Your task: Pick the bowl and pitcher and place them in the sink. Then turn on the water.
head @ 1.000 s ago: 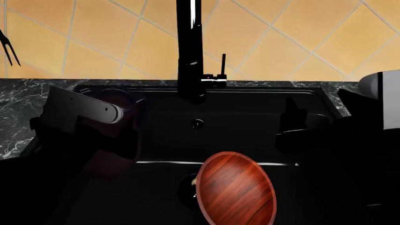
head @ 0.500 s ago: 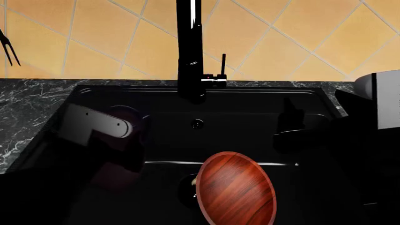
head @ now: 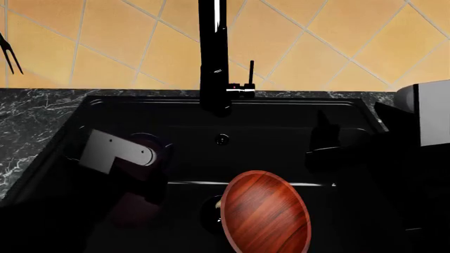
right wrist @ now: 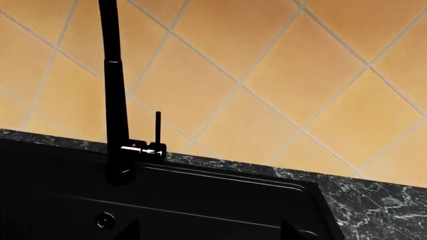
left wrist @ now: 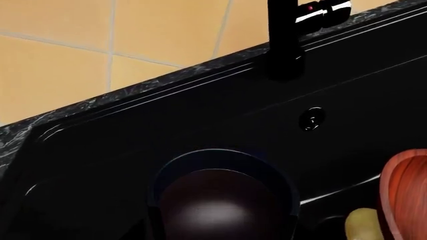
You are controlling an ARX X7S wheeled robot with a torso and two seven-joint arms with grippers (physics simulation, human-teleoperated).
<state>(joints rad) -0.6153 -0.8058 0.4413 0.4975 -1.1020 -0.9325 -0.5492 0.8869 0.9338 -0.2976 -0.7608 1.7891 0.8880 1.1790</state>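
Note:
The black sink [head: 281, 113] fills the head view, with its tall faucet [head: 213, 52] at the back. The reddish wooden bowl [head: 266, 211] lies tilted inside the basin near the front; its rim [left wrist: 403, 195] also shows in the left wrist view. The dark pitcher [head: 145, 143] hangs low over the basin's left half, my left gripper [head: 140, 163] shut on it; its rounded body [left wrist: 220, 205] hides the fingers. My right gripper [head: 327, 142] hovers over the basin's right side, open and empty [right wrist: 210, 232]. No water is in view.
The faucet's lever [head: 250, 79] stands upright beside the column. Marbled stone counter [head: 35, 116] borders the sink, backed by a tan tiled wall [head: 351, 42]. A dark fork-like utensil [head: 8, 52] hangs at the far left. A round fitting [head: 222, 139] sits in the basin's back wall.
My left arm has carried the pitcher down and to the right, lower into the sink. The right arm has shifted slightly left. The bowl has not moved.

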